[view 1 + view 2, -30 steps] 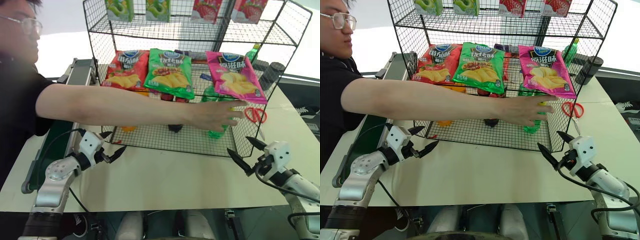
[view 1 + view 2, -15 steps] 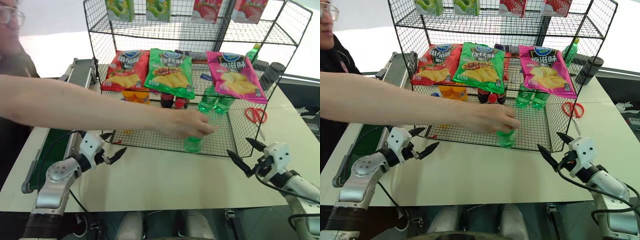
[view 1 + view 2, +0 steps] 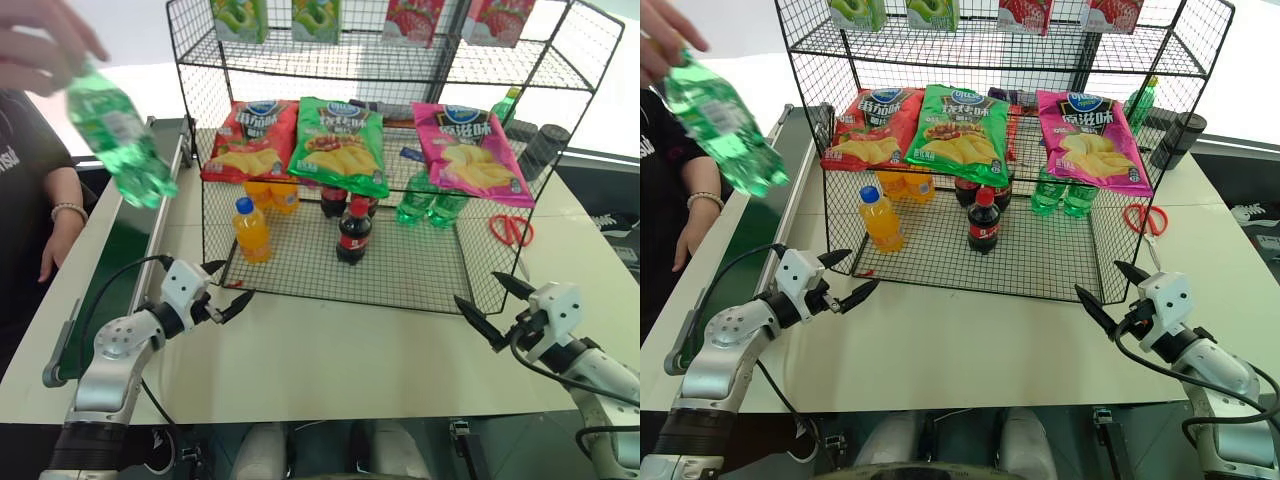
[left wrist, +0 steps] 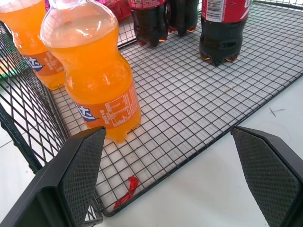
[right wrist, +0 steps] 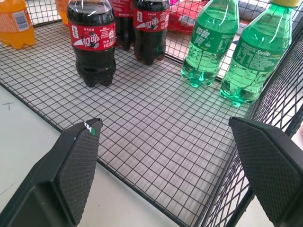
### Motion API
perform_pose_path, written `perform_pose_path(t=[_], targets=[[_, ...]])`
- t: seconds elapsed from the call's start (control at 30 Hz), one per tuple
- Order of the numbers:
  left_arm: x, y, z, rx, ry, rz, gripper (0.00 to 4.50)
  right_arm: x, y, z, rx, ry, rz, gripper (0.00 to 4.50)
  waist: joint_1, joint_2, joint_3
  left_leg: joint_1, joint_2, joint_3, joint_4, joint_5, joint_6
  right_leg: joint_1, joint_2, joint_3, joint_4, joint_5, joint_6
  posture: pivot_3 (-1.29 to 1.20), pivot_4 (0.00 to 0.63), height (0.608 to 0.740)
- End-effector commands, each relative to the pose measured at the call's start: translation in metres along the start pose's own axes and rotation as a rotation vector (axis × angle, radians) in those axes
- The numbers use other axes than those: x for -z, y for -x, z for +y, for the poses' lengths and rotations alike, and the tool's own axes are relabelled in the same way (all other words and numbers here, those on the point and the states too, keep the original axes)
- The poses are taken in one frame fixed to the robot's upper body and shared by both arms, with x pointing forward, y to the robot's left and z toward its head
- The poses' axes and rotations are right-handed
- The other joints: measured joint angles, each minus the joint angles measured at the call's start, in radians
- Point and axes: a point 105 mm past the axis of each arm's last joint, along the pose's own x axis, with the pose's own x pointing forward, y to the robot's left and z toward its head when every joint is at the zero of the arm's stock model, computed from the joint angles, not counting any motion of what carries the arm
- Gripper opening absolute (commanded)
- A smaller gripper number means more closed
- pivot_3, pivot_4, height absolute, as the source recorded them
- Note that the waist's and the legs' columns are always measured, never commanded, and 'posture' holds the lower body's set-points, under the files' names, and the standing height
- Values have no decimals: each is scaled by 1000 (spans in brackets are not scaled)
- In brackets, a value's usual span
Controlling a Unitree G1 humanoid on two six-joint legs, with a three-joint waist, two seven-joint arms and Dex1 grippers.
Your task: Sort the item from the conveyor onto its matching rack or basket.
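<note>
We see the green soda bottle (image 3: 118, 135) held in the air by a person's hand (image 3: 45, 45), tilted, above the conveyor (image 3: 120, 260) that runs along the worktop's (image 3: 340, 365) left edge. The bottle is well apart from the wire basket (image 3: 400, 275), the bottom tier of the rack, which sits toward the worktop's far edge.

Inside the basket, an orange drink bottle (image 3: 250, 231) stands upright near the front left corner and a cola bottle (image 3: 353, 231) stands near the middle. 2 green bottles (image 5: 222, 52) stand at the back right, with more orange and cola bottles behind. 3 chip bags lean on the tier above.

Our left tool (image 3: 225, 290) hovers just before the basket's front left corner, fingers spread, holding nothing. Our right tool (image 3: 490, 305) hovers near the front right corner, also spread and empty. Red scissors (image 3: 511, 229) lie beside the basket, toward the worktop's right edge.
</note>
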Motion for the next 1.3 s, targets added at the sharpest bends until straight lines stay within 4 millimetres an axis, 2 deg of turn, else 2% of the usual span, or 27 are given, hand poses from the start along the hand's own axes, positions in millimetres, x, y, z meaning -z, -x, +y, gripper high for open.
perform_pose_path(t=[0.03, 0.2, 0.37, 0.63, 0.77, 0.87, 1.0, 1.1, 1.17, 1.3], targets=[[-12, 2, 4, -15, -14, -40, 4500, -6, -3, 1, -11, 23, -32, 4452, 0, 0, 0, 0, 0, 0, 0, 0, 0, 0, 0, 0, 0, 0, 0, 0, 150, 724], [-18, 13, 7, -22, -27, -39, 4500, -10, -7, 4, -31, 28, -47, 4452, -1, 0, 0, 0, 0, 0, 0, 0, 0, 0, 0, 0, 0, 0, 0, 0, 150, 724], [-27, 31, 21, -112, 33, -59, 4500, -15, -14, 10, -70, 34, -63, 4452, -1, 0, 0, 0, 0, 0, 0, 0, 0, 0, 0, 0, 0, 0, 0, 0, 150, 724], [-27, 80, 71, -421, 273, -141, 4500, -31, -38, 38, -189, 25, -125, 4452, -1, 0, 0, 0, 0, 0, 0, 0, 0, 0, 0, 0, 0, 0, 0, 0, 150, 724], [-11, 105, 99, -644, 239, -117, 4500, -39, -50, 58, -249, 9, -154, 4452, -1, 0, 0, 0, 0, 0, 0, 0, 0, 0, 0, 0, 0, 0, 0, 0, 150, 724], [-2, 116, 112, -788, 233, -128, 4500, -45, -58, 78, -313, -20, -171, 4452, 1, -2, -1, 0, 0, 0, 1, 0, 0, 0, 0, 0, 0, 0, 0, 0, 150, 724], [6, 119, 115, -875, 233, -151, 4500, -53, -62, 122, -446, -61, -202, 4452, 0, -6, -3, -1, 0, -1, 0, 0, 0, 0, 0, -1, 0, 0, 0, 0, 150, 724], [5, 115, 114, -875, 229, -176, 4500, -59, -63, 144, -499, -87, -223, 4452, -1, -7, -4, -1, 0, -1, 1, 0, 0, 0, 0, -1, 0, 0, 0, 0, 150, 724], [6, 114, 115, -892, 236, -187, 4500, -62, -63, 155, -520, -107, -234, 4452, 0, -8, -5, -1, 0, -1, 1, 0, 0, 0, -1, -1, 0, 0, 0, 0, 150, 724], [9, 115, 117, -934, 253, -199, 4500, -63, -64, 161, -547, -131, -246, 4452, -2, -9, -5, -1, 0, -1, 1, 0, -1, 0, -1, -1, 0, 0, 0, 0, 150, 724]])
